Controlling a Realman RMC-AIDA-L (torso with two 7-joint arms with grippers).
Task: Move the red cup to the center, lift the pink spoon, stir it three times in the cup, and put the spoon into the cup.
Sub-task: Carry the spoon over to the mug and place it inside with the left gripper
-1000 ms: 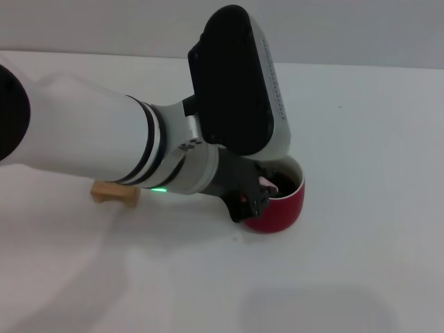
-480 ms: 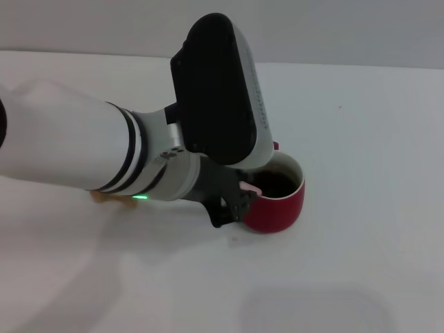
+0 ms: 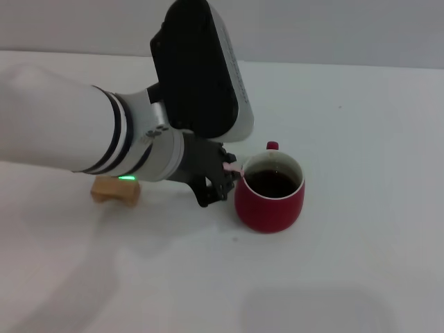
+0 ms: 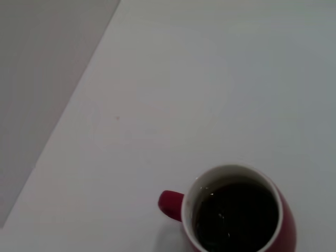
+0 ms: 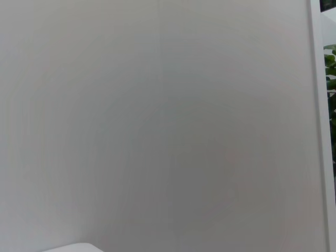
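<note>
The left tool grips the pink spoon just outside the rim of the red cup, which stands on the desk beside it; judging so, stirring or dropping-in is underway, needing the spoon brought back over the liquid.

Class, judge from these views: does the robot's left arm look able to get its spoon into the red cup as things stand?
Probably yes. The left gripper sits just beside the red cup, with the pink spoon at the cup's rim. The mouth is open, and nothing stands between them.
</note>
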